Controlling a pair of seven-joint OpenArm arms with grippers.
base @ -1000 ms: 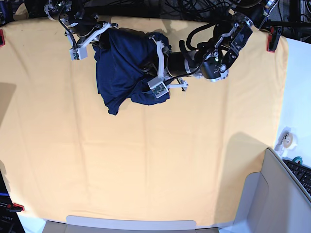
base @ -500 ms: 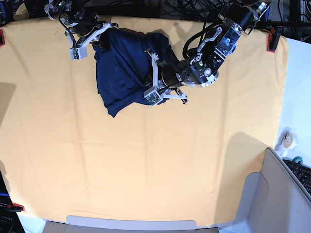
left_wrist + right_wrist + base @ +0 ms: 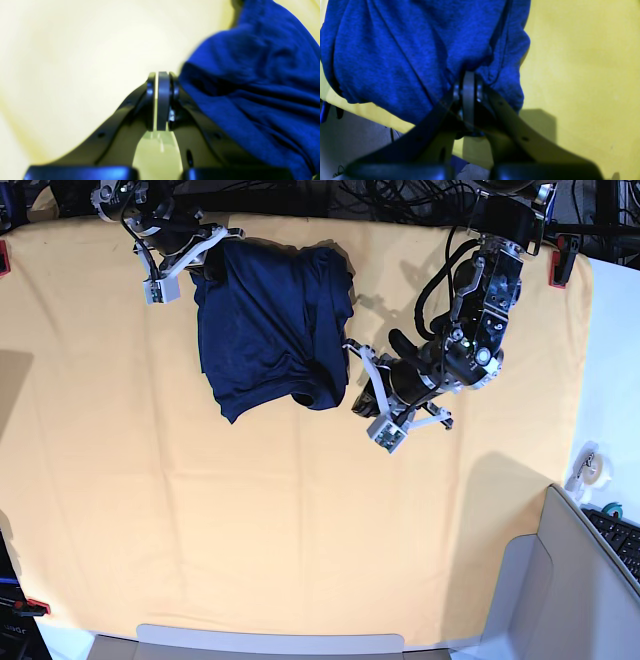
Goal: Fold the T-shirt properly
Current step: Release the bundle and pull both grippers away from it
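Note:
The dark navy T-shirt lies bunched at the back of the table, with creases along its lower edge. My right gripper is at its upper left corner. In the right wrist view the right gripper is shut on a gather of the T-shirt. My left gripper sits just right of the shirt's lower right corner, apart from it. In the left wrist view the left gripper is shut with nothing between its fingers, and the T-shirt lies beside it on the right.
A yellow-orange cloth covers the table, held by red clamps at its edges. A tape roll, a keyboard and a grey bin stand at the right. Cables run along the back edge.
My left gripper has pulled away from the shirt's right side, down and to the right, and is now off the fabric. The shirt's right part lies uncovered. The right gripper has held still.

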